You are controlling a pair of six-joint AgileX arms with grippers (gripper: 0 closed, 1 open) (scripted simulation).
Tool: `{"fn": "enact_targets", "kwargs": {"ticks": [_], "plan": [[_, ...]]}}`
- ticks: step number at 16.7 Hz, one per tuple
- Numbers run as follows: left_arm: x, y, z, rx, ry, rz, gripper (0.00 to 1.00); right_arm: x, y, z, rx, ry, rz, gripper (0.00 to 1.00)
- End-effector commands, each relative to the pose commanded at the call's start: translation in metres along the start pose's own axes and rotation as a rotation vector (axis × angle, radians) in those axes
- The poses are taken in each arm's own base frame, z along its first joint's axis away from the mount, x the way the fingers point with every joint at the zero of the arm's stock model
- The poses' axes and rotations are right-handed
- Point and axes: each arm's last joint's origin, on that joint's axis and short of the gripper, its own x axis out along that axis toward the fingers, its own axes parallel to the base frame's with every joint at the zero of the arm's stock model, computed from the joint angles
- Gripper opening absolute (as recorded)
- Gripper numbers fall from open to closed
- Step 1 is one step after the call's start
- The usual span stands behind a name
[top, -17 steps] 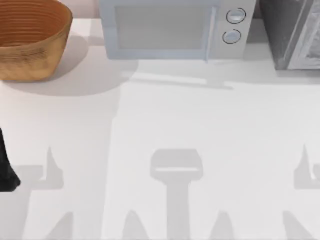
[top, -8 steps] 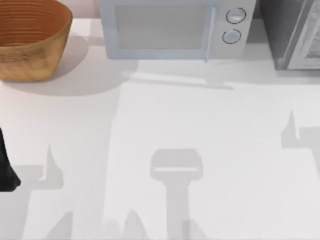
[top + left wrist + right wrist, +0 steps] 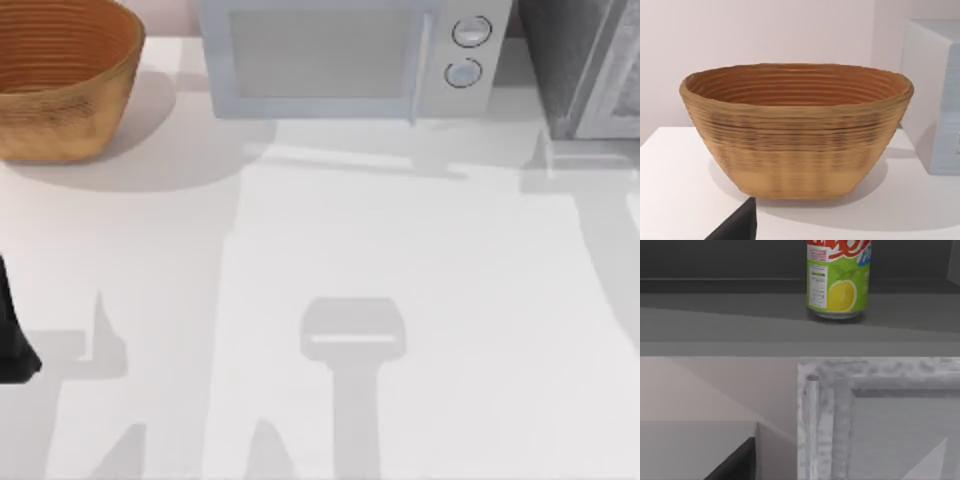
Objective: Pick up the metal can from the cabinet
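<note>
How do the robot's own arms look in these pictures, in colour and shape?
Little of them shows. The left arm is a matte black, tapering piece at the table's left edge in the top view. Each wrist view has a black angular wedge of the arm's own hardware at its edge. No cables or markings are visible.

open table centre (image 3: 400, 250), basket (image 3: 60, 85), microwave (image 3: 340, 60) behind

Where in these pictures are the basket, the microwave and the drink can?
Basket (image 3: 795, 145): left wrist view, on its woven front wall.
Microwave (image 3: 320, 55): top view, on its door window.
Can (image 3: 837, 287): right wrist view, on its green label with the lemon.
</note>
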Motion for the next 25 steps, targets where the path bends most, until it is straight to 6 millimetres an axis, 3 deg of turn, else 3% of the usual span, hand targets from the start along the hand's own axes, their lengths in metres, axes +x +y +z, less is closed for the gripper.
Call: {"fn": "enact_targets", "kwargs": {"ticks": [5,9,16,25], "plan": [[0.000,0.000,0.000,0.000,0.000,0.000,1.00,0.043,0.015,0.045,0.000,-0.003,0.002,1.00],[0.000,0.000,0.000,0.000,0.000,0.000,1.00,0.063,0.022,0.059,-0.001,-0.001,0.002,1.00],[0.000,0.000,0.000,0.000,0.000,0.000,1.00,0.067,0.021,0.059,-0.003,0.002,-0.003,1.00],[0.000,0.000,0.000,0.000,0.000,0.000,1.00,0.088,0.012,0.032,-0.005,-0.006,-0.005,1.00]]}}
